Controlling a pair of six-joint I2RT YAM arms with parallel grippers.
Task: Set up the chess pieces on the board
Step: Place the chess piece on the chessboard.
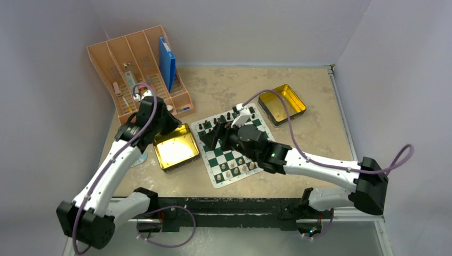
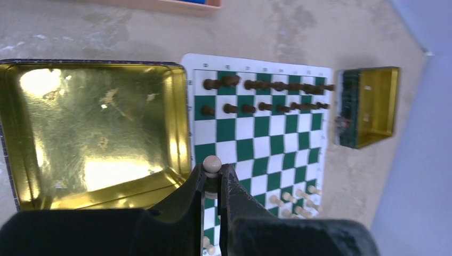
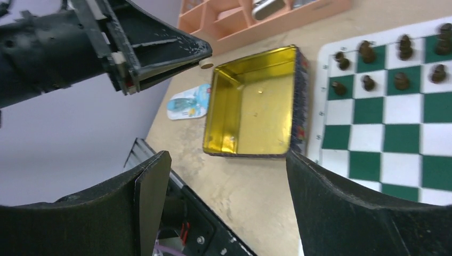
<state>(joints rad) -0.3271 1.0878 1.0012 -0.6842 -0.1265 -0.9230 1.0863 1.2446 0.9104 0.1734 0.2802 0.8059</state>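
Between the fingertips of the left gripper (image 2: 213,178): one light pawn (image 2: 212,165), pinched by the stem, its round head poking out past the tips. Jaws narrow, closed on it. Below the fingers lies the inner rim of the gold tin (image 2: 183,122), just beside the edge of the board (image 2: 250,152). Beyond the tips, on the board's far side, two rows of dark chessmen (image 2: 266,97) stand ranked. To the right of the tips, on the near ranks, several light chess pieces (image 2: 298,201) already stand. The squares right under the fingers are partly hidden, so I cannot tell which are free.

The right gripper (image 3: 226,170): fingers spread wide, nothing between them, hanging over the board's tin-side edge.

Step in hand, by my reading: carrying a pawn from tin to board. The next move calls for bringing the pawn to the open right gripper, letting it close on the pawn, then opening the left gently. Risk: the tiny piece falls between the two grippers.
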